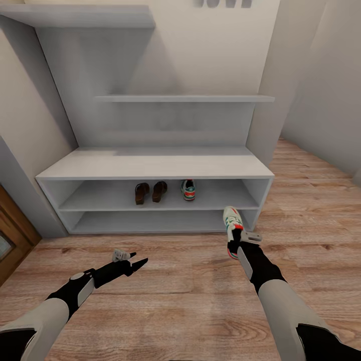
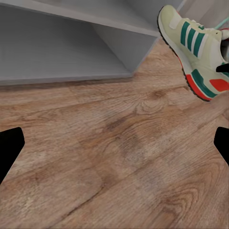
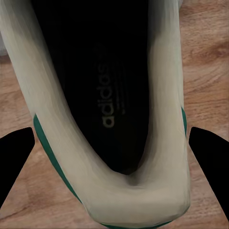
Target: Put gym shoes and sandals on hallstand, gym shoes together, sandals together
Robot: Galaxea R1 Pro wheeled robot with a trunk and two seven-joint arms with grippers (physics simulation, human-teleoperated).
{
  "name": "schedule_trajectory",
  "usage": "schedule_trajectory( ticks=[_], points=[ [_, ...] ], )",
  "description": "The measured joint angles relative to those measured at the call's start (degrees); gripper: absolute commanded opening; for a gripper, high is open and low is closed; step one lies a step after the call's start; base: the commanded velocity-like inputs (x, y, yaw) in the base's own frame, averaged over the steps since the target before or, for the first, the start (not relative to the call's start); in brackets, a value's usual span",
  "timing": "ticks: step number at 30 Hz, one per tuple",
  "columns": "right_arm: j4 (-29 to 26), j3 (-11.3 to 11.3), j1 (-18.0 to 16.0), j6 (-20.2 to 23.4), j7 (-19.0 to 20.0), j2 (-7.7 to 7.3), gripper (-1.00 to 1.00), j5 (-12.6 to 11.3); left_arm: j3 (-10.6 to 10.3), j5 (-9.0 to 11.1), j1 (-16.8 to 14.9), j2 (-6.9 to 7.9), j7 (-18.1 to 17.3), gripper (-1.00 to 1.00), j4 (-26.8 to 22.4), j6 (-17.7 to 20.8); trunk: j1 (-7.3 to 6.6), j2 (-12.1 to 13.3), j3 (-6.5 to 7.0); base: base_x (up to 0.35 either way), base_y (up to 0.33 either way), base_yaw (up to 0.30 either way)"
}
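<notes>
The grey hallstand (image 1: 155, 165) stands against the wall, with two staggered upper shelves above a low two-tier open base. On the upper tier of that base, the two dark brown sandals (image 1: 150, 192) lie side by side, heels toward the robot. Just to their right on the same tier sits one gym shoe (image 1: 188, 190), white with green stripes and a red-orange heel, apart from the sandals by a small gap.

The second gym shoe (image 1: 232, 229) is held by the right tool (image 1: 234, 241) above the wood-plank corridor floor (image 1: 175, 286), in front of the rack's right end, its toe pointing toward the rack. In the right wrist view the shoe's heel collar and dark insole (image 3: 102, 95) sit between the two black fingers (image 3: 16, 157), which are closed on the heel.

The left tool (image 1: 134, 262) hovers over the floor in front of the rack's left half, its fingers (image 2: 9, 152) spread apart and holding nothing. In the left wrist view the held sneaker (image 2: 193, 50) shows side-on above the planks, next to the rack's lower corner.
</notes>
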Motion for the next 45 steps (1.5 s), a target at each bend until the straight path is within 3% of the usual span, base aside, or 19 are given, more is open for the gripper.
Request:
schedule_trajectory(
  ticks=[5, 9, 10, 12, 13, 14, 16, 20, 24, 45],
  points=[
    [-0.03, 0.08, 0.00, -0.05, 0.00, 0.00, -1.00, 0.00, -0.14, -0.03, 0.00, -0.53, -1.05, 1.00, 0.04, 0.00, 0.00, 0.00, 0.00, 0.000, 0.000, 0.000],
    [0.01, 0.13, 0.00, -0.05, 0.20, 0.00, -1.00, 0.00, -1.04, -0.30, 0.00, -2.20, -5.26, 1.00, 0.10, -0.02, 0.00, 0.00, 0.00, 0.000, 0.000, 0.000],
    [0.03, 0.15, 0.00, -0.05, 0.22, 0.00, -1.00, 0.00, -2.25, -0.45, 0.01, -2.86, -7.37, 1.00, 0.12, -0.03, 0.00, 0.00, 0.00, 0.000, 0.000, 0.000],
    [0.02, 0.17, 0.00, -0.05, 0.24, 0.00, -1.00, 0.00, -7.25, -0.70, 0.30, -4.32, -11.60, 1.00, 0.56, 0.17, 0.00, 0.00, 0.00, 0.000, 0.000, 0.000],
    [0.03, 0.17, 0.00, -0.05, 0.25, 0.00, -1.00, 0.00, -8.43, -0.68, 0.40, -4.79, -12.12, 1.00, 0.72, 0.18, 0.00, 0.00, 0.00, 0.000, 0.000, 0.000],
    [0.03, 0.17, 0.00, -0.05, 0.25, 0.00, -1.00, 0.00, -10.95, -0.65, 0.60, -5.95, -13.08, 1.00, 1.08, 0.19, 0.00, 0.00, 0.00, 0.000, 0.000, 0.000],
    [0.00, 0.18, 0.00, -0.05, 0.26, 0.00, -1.00, 0.00, -12.89, -0.62, 1.18, -8.51, -13.75, 1.00, 2.07, 0.17, 0.00, 0.00, 0.00, 0.000, 0.000, 0.000],
    [0.05, 0.17, 0.00, -0.06, 0.25, 0.01, -1.00, 0.00, -13.60, -0.74, 3.36, -11.00, -13.92, 1.00, 3.21, -0.26, 0.00, 0.00, -0.06, 0.000, 0.000, 0.072],
    [0.06, 0.17, -0.01, -0.07, 0.25, 0.01, -1.00, 0.00, -13.74, -0.66, 4.40, -12.16, -13.86, 1.00, 3.72, -1.89, 0.00, 0.00, -0.26, 0.000, 0.000, 0.181],
    [0.02, 0.18, 0.00, -0.05, 0.19, 0.00, -1.00, 0.01, -13.73, -0.35, 5.19, -13.03, -13.23, 1.00, 3.89, -2.47, -0.03, 0.00, -0.81, 0.145, 0.000, 0.070]
  ],
)
